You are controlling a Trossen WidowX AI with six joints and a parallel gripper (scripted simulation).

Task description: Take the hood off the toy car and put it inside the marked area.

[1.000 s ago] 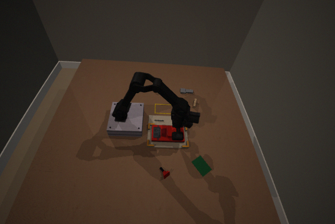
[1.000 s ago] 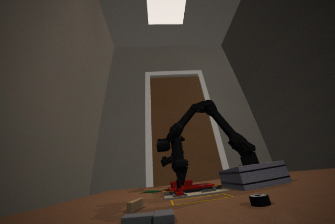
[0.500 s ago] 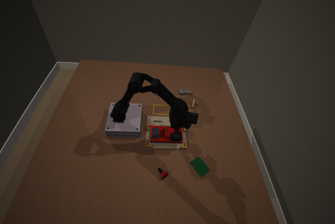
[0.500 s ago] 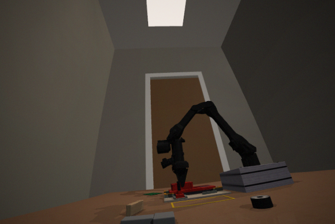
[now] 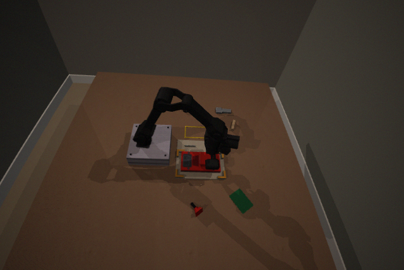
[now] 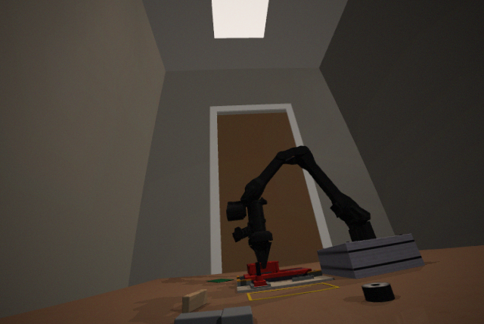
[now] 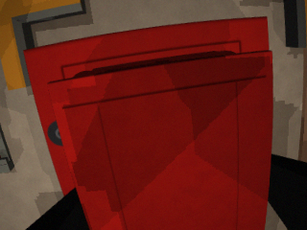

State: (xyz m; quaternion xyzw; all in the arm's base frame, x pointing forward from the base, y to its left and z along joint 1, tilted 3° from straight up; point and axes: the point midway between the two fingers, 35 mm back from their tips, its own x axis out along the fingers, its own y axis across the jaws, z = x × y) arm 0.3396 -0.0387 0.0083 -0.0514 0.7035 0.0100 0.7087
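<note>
The red toy car (image 5: 202, 154) (image 6: 297, 272) (image 7: 144, 40) sits on a cream board (image 5: 199, 143) (image 7: 144, 11). Its hood is the raised red panel (image 6: 271, 266) (image 7: 168, 158) at the end away from the arm's base. My gripper (image 5: 212, 164) (image 6: 260, 269) (image 7: 174, 179) points down, shut on the hood, with one dark finger at each side. In the wrist view the hood overlaps the body's right edge; I cannot tell whether it is lifted off. The marked area, a yellow outline (image 5: 185, 131) (image 6: 249, 297), lies beside the board, partly hidden by the arm in the top view.
A grey tool (image 5: 223, 110) (image 6: 236, 314) and wooden block (image 5: 233, 124) (image 6: 193, 300) lie beyond the marked area. A black roll (image 6: 377, 292) stands nearby. A green panel (image 5: 241, 200) and red wedge (image 5: 198, 211) lie on the car's other side. The arm stands on a pale box (image 5: 153, 153).
</note>
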